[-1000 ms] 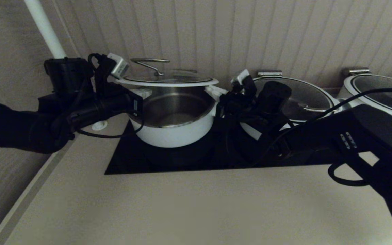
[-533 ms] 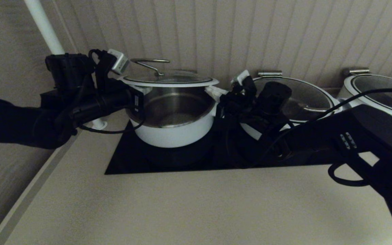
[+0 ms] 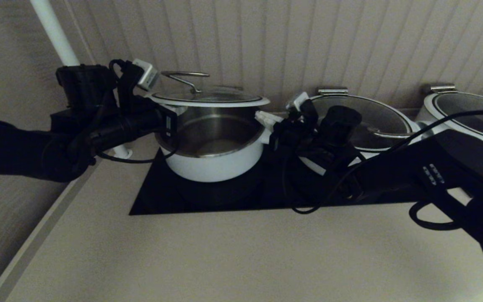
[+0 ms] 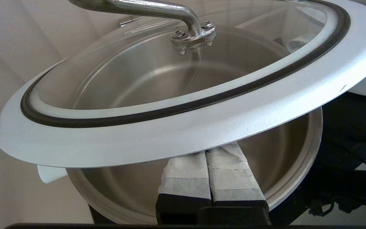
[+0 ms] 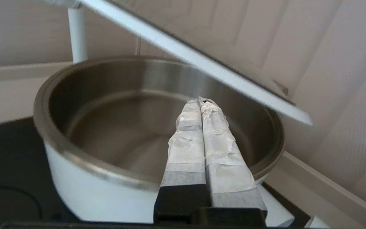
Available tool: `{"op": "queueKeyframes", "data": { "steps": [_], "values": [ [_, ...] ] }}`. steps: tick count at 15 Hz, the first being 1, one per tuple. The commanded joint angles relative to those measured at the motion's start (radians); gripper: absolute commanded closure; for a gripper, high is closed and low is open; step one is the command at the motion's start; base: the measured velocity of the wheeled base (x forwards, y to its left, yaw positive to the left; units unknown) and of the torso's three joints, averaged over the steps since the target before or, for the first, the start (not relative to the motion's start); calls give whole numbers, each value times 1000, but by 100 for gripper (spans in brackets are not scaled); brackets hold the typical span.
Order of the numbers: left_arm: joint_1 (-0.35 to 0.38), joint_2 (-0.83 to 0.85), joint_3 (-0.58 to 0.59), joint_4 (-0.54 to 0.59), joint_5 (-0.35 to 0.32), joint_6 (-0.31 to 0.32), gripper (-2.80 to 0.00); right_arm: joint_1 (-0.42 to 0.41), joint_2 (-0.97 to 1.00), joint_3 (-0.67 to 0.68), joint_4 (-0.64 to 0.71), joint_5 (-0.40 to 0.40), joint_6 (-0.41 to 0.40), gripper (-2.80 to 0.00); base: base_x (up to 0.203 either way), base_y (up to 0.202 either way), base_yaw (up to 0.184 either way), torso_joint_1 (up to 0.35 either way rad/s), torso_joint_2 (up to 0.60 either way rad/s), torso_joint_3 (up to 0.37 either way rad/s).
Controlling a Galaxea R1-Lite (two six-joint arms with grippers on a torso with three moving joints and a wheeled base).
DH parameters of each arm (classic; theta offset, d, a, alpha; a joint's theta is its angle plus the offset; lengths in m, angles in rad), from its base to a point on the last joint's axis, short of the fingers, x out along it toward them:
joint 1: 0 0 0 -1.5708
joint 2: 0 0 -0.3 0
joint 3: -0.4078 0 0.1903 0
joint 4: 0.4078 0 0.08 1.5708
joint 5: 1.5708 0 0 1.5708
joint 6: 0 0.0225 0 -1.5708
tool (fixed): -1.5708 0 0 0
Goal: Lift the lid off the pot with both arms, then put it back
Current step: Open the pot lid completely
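Ribbed pale wall panels back the desk [image 3: 241,260], where a black cooktop carries the pot [image 3: 214,161]. At the pot's left side, the left pincer [image 4: 206,156] has its padded fingers pressed together beneath the white rim of the lid [image 3: 208,100], propping it clear above the pot. The right pincer [image 5: 203,106], fingers likewise together, sits lower beside the opposite rim, apparently off the lid, so the lid looks supported on one side only.

My left arm [image 3: 19,153]: black sleeve, black housing, looping thin black cables, small whitish box [image 3: 146,74] on top. My right arm [image 3: 426,176]: glossy black shell with a row of small pale slots, thicker black cable loops. My fingers [image 5: 202,149]: black bases, wrapped in wrinkled grey-white tape.
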Motion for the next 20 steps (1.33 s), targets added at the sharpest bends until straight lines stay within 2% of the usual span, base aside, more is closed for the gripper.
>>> {"op": "queueKeyframes", "data": {
  "steps": [1,9,20],
  "values": [
    [0,-1,-2,-6,-1,3,0,0,-13,20,-5,4,-5,0,0,0,0,0,0,0],
    [0,2,-20,-6,0,1,0,11,-100,177,-3,6,-31,0,0,0,0,0,0,0],
    [0,-3,-22,-6,5,2,0,10,-353,504,4,6,-37,0,0,0,0,0,0,0]
  ]
}}
